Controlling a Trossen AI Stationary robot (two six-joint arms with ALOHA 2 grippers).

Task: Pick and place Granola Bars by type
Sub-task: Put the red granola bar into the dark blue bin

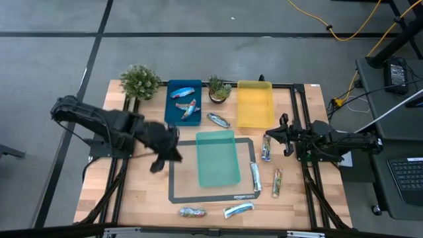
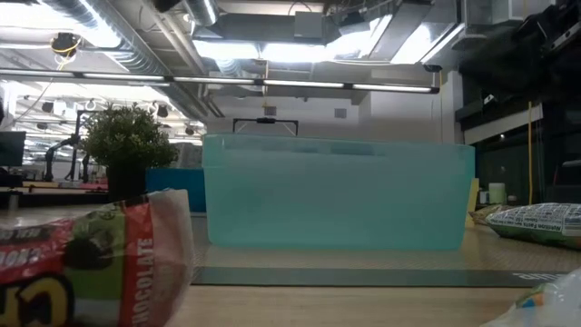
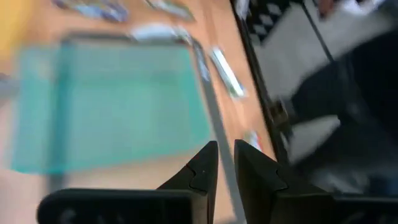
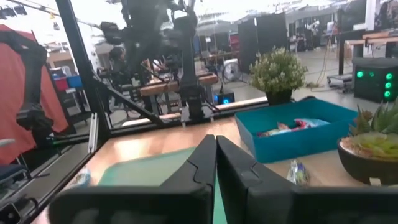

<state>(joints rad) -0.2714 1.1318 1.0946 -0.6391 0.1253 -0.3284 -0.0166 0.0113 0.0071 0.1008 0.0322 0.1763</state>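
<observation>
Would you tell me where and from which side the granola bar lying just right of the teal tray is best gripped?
Grip the granola bar across its narrow middle, coming straight down. It lies flat and slim, running lengthwise beside the teal tray, so fingers should close across its short width, clear of the tray wall.

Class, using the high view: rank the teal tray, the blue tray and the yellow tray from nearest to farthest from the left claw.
1. Teal tray, in the table's middle, just beside the left claw.
2. Blue tray, at the far edge, beyond the claw.
3. Yellow tray, also at the far edge, further towards the right arm's side.
</observation>
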